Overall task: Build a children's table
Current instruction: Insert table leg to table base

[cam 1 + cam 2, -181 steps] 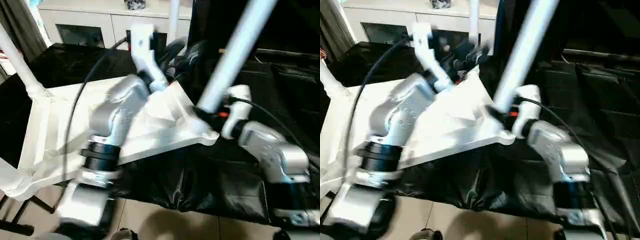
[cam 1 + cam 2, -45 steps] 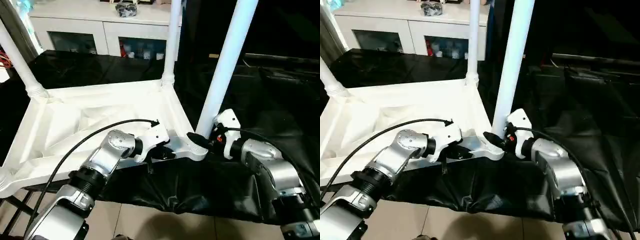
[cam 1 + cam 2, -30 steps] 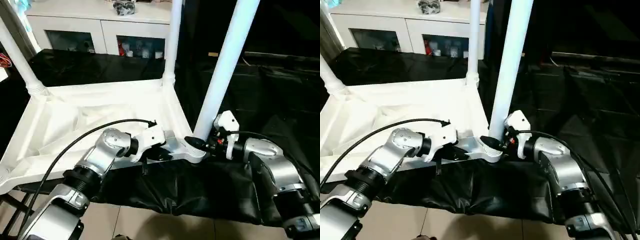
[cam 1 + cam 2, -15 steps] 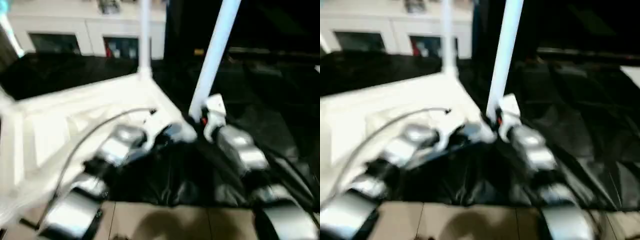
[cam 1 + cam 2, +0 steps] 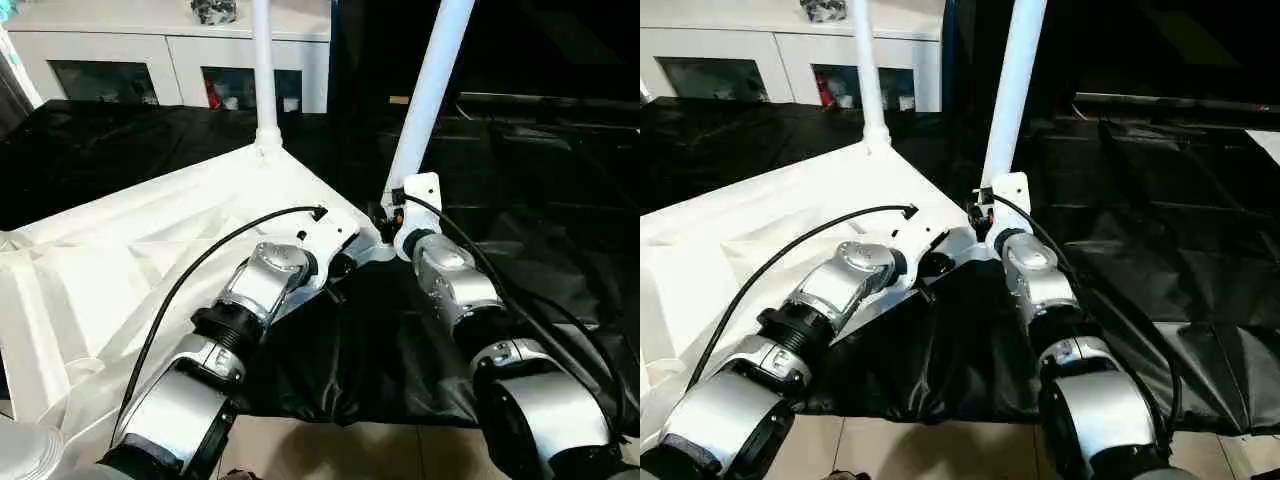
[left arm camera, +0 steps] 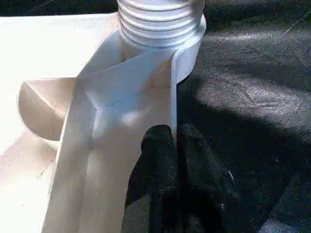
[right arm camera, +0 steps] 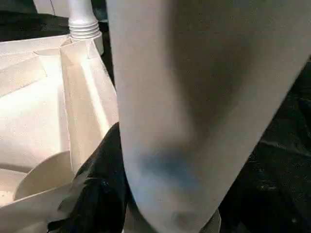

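left tool [image 6: 174, 145] pinching tabletop [image 5: 120, 260] rim | right tool [image 5: 385, 215] around leg [image 5: 425, 95]

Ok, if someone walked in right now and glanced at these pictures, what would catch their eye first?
Probably the white tabletop lying upside down on the black-covered work table, with two white legs standing up from its corners, the near leg and the far leg. Next, the two silver arms meeting at the near corner: the left gripper pinched on the tabletop's rim, the right gripper around the base of the near leg.
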Motion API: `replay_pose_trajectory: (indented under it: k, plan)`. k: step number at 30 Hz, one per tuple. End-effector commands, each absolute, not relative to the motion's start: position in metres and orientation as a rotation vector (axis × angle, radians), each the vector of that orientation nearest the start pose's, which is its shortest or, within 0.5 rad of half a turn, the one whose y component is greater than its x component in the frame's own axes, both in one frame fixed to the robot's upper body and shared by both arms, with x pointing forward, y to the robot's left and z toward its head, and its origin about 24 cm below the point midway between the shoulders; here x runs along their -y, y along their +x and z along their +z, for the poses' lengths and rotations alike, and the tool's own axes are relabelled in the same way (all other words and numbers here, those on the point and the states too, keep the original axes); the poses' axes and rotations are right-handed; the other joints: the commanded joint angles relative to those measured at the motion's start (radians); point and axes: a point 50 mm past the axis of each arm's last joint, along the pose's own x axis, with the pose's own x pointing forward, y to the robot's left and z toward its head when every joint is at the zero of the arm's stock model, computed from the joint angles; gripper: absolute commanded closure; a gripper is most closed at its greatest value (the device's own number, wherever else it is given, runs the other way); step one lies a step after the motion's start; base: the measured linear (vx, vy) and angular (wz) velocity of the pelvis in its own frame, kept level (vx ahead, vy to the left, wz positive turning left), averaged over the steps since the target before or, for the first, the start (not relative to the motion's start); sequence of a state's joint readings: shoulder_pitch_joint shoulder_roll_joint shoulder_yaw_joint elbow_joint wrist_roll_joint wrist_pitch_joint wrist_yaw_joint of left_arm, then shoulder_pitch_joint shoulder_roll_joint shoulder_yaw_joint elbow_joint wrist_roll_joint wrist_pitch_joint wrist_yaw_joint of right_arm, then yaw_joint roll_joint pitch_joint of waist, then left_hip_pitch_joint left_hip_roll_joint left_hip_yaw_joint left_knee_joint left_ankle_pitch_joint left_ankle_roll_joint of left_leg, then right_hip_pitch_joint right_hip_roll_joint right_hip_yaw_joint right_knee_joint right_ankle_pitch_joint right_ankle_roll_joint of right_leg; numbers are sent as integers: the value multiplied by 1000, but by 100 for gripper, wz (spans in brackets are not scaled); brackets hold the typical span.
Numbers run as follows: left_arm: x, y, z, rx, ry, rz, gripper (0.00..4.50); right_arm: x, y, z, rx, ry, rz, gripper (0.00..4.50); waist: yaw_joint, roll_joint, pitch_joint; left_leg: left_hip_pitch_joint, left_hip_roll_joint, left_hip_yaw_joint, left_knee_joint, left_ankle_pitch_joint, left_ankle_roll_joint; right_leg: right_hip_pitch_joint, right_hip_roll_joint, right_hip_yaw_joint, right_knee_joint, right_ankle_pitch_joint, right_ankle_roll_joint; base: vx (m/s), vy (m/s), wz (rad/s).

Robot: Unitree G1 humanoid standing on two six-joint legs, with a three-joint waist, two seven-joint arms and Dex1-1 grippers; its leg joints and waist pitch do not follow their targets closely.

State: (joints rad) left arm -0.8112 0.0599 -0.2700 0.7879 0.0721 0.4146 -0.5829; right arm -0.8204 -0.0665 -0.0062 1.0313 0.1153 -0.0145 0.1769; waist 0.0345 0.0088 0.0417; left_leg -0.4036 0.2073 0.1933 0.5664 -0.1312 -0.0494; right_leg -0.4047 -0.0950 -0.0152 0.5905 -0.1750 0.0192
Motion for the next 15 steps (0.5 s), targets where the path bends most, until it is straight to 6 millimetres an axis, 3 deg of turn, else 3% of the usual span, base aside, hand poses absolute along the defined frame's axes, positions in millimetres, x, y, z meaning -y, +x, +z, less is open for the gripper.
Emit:
replay_pose_trajectory:
  k: [1, 8, 15]
  plan:
    - [-52, 370, 91, -367, 356, -787, 450, 104, 354, 7, -452, -33, 326, 203, 3, 1, -59, 31, 5, -7, -69, -424, -24, 21, -22, 2, -82, -303, -169, 0, 0, 0]
    - [-49, 368, 91, -357, 357, -829, 450, 107, 359, 15, -414, -3, 333, 136, 0, 1, -59, 32, 6, -9, -70, -452, -30, 19, -21, 2, -85, -326, -163, 0, 0, 0]
    - [-52, 363, 88, -342, 361, -886, 450, 107, 364, 30, -329, -13, 401, 90, 5, -1, -67, 23, 8, -5, -64, -356, -3, 28, -23, 4, -73, -200, -196, 0, 0, 0]
